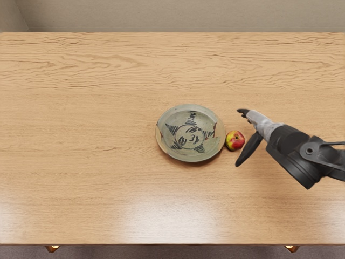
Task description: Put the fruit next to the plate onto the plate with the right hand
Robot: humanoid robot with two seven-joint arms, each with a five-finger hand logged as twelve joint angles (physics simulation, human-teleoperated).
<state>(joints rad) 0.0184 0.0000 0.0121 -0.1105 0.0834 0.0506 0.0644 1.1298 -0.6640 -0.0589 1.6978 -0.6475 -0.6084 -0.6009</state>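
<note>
Small red-and-yellow apple [234, 140] just ahead of the right hand [263, 128], fingers spread and empty, patterned plate [160, 141] just beyond the apple, wide table [81, 108] stretching well past the hand.

Bright even light, sharp render, pale glare on table [161, 218] front, soft shadows

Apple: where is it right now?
In the head view the apple lies on the table just right of the plate, with the open right hand close on its right.
</note>
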